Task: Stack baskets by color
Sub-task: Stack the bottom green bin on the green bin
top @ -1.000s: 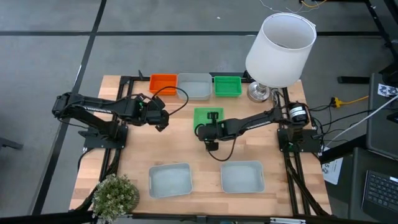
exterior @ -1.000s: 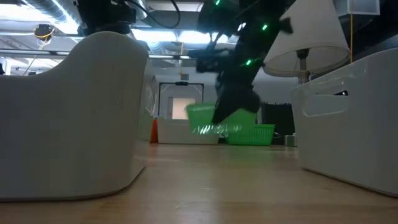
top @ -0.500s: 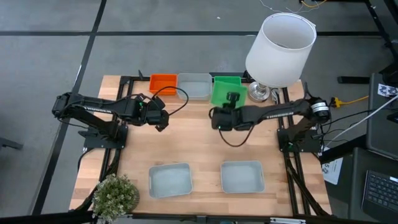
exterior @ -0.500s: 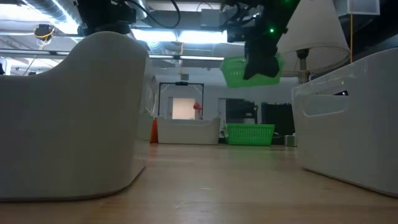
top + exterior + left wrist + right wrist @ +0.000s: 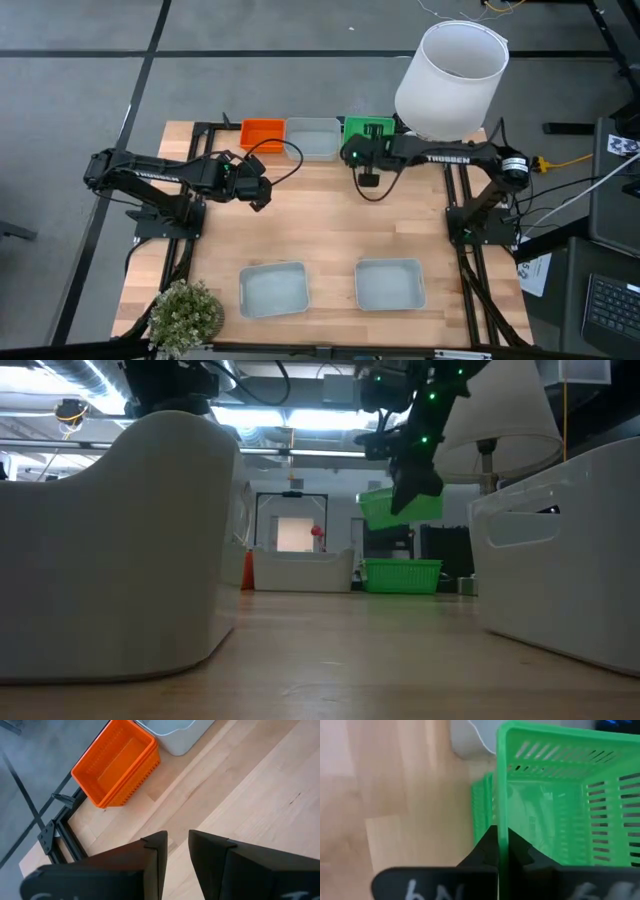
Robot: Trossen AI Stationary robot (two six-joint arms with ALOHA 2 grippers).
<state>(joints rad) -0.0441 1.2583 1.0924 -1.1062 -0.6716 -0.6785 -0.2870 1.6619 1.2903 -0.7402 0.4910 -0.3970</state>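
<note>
right gripper: my fingers are pinched tight on one wall of a green basket, so it hangs in the air by its rim and tips a little
why held there: I judge it sits above the other green basket at the table's far edge so the two can nest – same colour, same footprint
where the rest stand: orange basket and a pale grey-blue bin share that far row, just beside each other; two more pale bins and lie near the front edge, well apart from the row
left gripper: waits over bare wood near the orange basket, jaws part open, nothing between them
materials: the green and orange baskets are thin moulded plastic with slotted walls and a lipped rim – light, a bit flexible under a one-wall pinch, I'd guess
pale bins: smooth solid walls, rounded corners, slightly larger
table: pale planked wood, matte
lamp: white shade close beside the green stack
</note>
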